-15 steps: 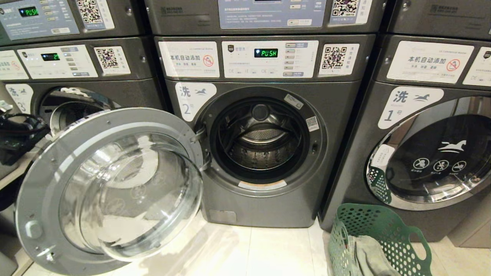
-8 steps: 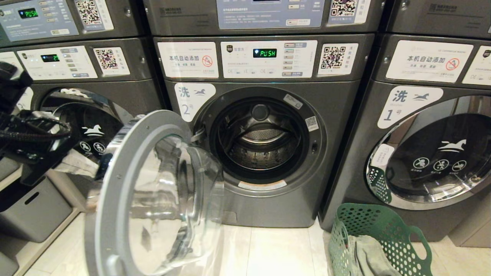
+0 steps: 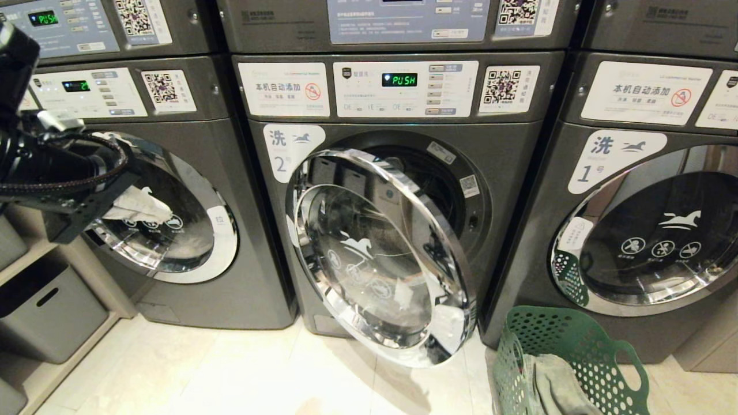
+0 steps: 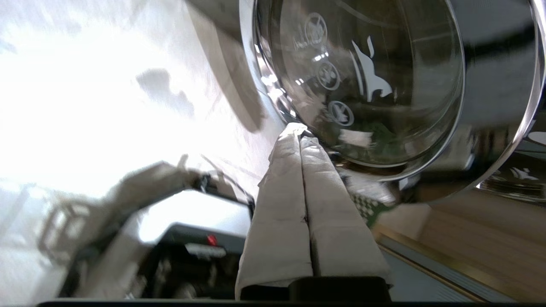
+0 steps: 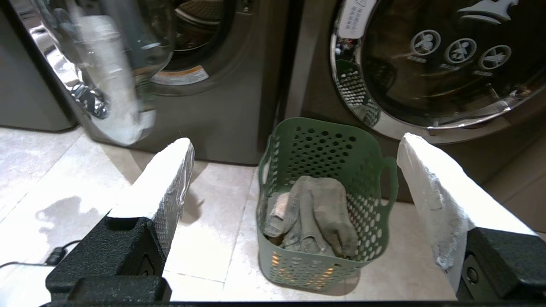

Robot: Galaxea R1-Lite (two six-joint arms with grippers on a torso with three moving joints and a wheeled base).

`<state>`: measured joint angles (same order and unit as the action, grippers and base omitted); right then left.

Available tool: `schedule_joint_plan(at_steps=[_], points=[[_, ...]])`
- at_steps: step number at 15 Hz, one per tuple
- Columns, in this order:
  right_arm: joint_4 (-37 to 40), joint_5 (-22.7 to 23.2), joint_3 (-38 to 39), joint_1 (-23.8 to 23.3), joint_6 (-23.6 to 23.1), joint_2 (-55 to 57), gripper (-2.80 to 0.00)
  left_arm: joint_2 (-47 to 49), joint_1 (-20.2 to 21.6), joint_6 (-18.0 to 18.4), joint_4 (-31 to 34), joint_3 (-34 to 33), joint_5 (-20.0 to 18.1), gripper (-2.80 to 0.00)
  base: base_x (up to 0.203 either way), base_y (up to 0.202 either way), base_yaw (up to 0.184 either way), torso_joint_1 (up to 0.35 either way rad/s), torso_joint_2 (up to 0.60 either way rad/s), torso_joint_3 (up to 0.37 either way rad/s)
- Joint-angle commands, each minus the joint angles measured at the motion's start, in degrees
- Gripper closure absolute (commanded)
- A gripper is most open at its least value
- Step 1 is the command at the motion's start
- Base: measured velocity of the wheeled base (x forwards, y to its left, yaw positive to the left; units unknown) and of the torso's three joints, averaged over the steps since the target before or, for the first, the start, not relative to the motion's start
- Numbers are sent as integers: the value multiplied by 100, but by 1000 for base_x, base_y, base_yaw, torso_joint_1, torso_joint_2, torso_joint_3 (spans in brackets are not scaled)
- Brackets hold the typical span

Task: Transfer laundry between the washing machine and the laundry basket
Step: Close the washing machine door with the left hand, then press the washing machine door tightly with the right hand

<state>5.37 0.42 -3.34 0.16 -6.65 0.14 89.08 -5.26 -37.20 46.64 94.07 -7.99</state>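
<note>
The door (image 3: 383,256) of washing machine 2 (image 3: 398,190) is seen half shut. The left tool (image 3: 138,204), at nine o'clock, is pressed shut, holding nothing. The right tool (image 5: 294,179) is spread wide in front of the green laundry basket (image 5: 326,200).

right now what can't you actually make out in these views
- Drum of the washing machine: head view, mostly covered by its half-swung door; whether any laundry lies inside cannot be told.
- Laundry basket: head view, cut off by the bottom edge; right wrist view shows a grey-green garment on top, anything beneath is hidden.
- Left gripper: wrist view blurred; whether its shut fingers touch the door is unclear.
- Panel small print: too small.
</note>
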Motion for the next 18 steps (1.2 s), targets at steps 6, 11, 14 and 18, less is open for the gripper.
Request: schedule_joint_plan(at_steps=[6,11,14,18], points=[[226,324,-1842,20,-339,3557,-280,-1159,8,330,-83,-1160,253,0,0,0,0,0,0,0],[-2801,406,-2933,329,-388,8275,-280,-1966,-11,354,370,-1521,820,0,0,0,0,0,0,0],[-4444,312,-3700,763,-387,10331,-280,-2429,-20,420,449,-1855,834,0,0,0,0,0,0,0],[-6086,252,-4459,1069,-383,11964,-280,-2852,-19,699,434,-2323,851,0,0,0,0,0,0,0]])
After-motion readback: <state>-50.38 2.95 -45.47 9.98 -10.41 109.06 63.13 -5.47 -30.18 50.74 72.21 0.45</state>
